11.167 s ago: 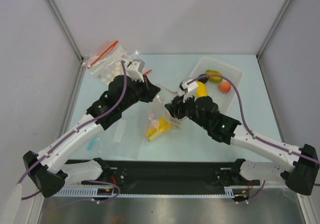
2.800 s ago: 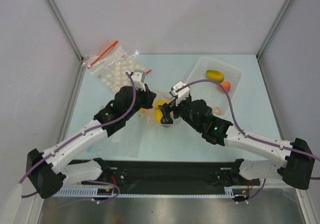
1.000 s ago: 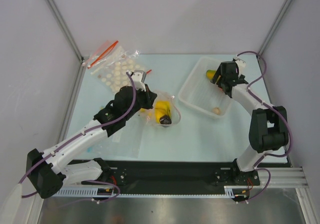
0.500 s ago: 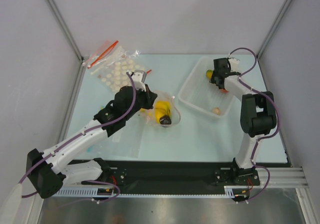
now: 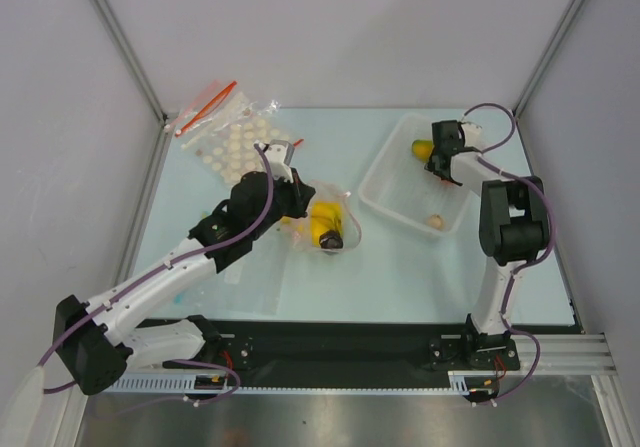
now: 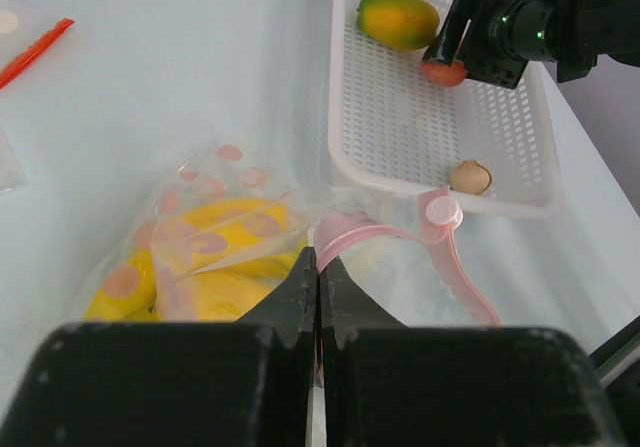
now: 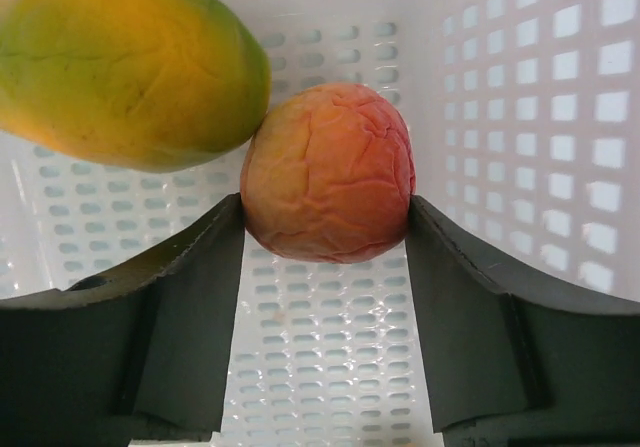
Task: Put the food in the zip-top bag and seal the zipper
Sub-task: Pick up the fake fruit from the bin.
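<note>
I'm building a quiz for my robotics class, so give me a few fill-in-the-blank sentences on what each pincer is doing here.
1. The right pincer grips the orange-red ____ inside the white perforated basket.
2. Touching that fruit lies a green-yellow ____.
3. The left pincer pinches the zip-top bag at its pink ____.
4. The yellow ____ lies inside that bag.
Missing words: peach; mango; zipper; banana bunch.

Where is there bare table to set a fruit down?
Bare: the near strip in front of the zip-top bag and basket; also the far edge between the disc bag and basket. Crowded: the bag's mouth, pinched by the left gripper.
</note>
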Motion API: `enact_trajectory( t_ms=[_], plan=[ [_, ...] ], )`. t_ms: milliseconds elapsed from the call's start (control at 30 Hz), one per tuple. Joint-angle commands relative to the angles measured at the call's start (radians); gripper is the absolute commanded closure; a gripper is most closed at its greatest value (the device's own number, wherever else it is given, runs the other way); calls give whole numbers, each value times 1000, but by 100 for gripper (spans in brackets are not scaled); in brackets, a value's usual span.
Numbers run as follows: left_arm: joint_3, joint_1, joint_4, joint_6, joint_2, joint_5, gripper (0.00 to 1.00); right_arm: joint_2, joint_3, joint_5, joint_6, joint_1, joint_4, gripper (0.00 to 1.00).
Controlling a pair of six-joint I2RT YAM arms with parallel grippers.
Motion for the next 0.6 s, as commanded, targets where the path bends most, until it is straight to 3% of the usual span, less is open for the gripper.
enact_trajectory(
  t_ms=[0, 300, 567],
  plan=[
    [28, -5, 40, 10, 1, -2, 99, -56, -24, 36, 6, 47, 42, 50],
    [28, -5, 40, 10, -7, -2, 100, -333, -159, 122, -55, 189, 123, 55],
    [28, -5, 40, 7, -10, 3, 100, -675, -306, -45, -149, 320, 212, 57]
  ],
)
